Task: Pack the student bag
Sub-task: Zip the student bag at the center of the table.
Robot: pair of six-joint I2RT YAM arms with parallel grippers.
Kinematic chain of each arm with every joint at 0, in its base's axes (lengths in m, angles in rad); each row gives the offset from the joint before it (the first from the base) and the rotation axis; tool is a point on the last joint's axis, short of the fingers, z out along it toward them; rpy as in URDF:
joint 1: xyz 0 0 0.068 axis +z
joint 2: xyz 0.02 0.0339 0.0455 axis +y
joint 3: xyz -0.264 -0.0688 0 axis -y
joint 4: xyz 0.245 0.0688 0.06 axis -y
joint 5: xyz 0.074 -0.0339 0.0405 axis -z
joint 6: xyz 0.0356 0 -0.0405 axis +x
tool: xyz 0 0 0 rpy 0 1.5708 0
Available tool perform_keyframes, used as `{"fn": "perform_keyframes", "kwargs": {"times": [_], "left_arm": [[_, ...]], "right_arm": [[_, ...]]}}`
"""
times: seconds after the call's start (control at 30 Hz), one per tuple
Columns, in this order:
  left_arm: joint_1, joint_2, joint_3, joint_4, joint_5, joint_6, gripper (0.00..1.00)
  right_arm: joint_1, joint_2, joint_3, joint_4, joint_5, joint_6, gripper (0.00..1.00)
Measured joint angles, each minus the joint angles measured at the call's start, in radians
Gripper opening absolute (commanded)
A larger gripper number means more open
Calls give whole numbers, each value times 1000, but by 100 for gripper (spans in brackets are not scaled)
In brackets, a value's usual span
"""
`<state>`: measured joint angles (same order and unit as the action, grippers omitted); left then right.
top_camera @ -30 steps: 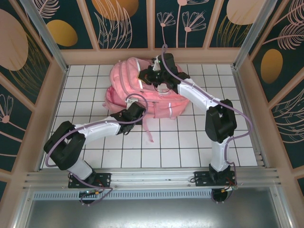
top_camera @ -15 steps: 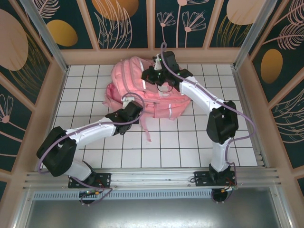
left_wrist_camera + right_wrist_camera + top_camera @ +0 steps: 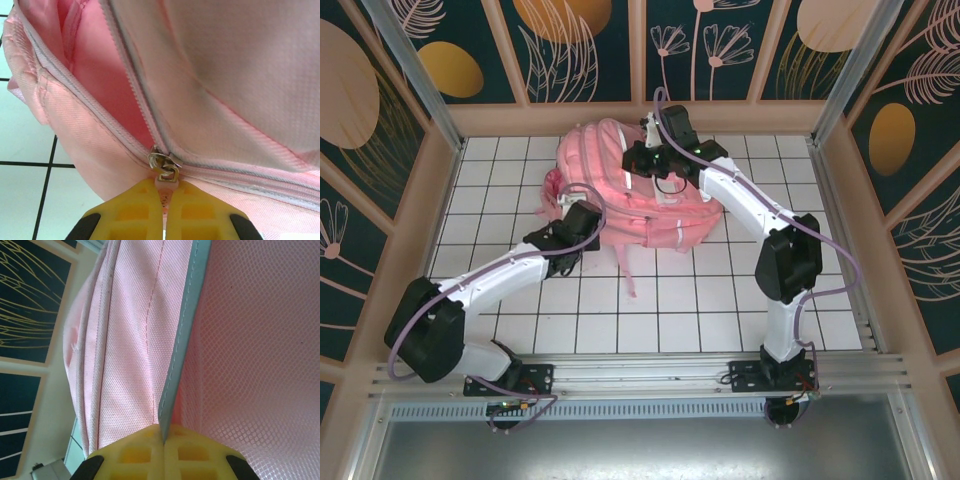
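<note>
The student bag lay on the white tiled desk, in the middle of the far side and close to the far edge. One pink strap trailed from it toward the near edge.

The left fingers were at the near-left side of the bag. In the left wrist view the yellow left fingers were closed tightly together, and they pinched the small pink zipper pull that hung from the metal slider. On the upper left of the slider the zipper was open and showed pink lining inside. To the right of the slider the zipper teeth were joined.

The right fingers were on the upper part of the bag, toward the far edge of the desk. In the right wrist view the right fingers were also pressed together, and they gripped the end of a pale strip sewn along the bag's fabric, with mesh cloth just beside it.
</note>
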<state>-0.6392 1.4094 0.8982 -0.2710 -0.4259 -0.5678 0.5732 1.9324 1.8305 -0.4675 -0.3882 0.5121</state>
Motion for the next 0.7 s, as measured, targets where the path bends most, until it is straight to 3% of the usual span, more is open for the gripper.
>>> {"fn": "perform_keyframes", "kwargs": {"times": [0.17,0.2,0.3,0.4,0.57,0.7], "left_arm": [[16,-4,9,-20,29,3,0],[17,-7,10,-21,34,3,0],[21,-24,10,-25,61,3,0],[42,-35,-14,-27,121,3,0],[49,-25,-61,-15,260,-2,0],[19,-17,-64,18,352,-13,0]], "right_arm": [[8,0,29,-51,42,-44,0],[9,1,35,-60,54,-53,4],[10,6,57,-95,98,-68,43],[-3,6,61,-124,170,-60,66],[-3,-92,-102,-75,264,-2,66],[-5,-309,-362,14,266,92,61]]}}
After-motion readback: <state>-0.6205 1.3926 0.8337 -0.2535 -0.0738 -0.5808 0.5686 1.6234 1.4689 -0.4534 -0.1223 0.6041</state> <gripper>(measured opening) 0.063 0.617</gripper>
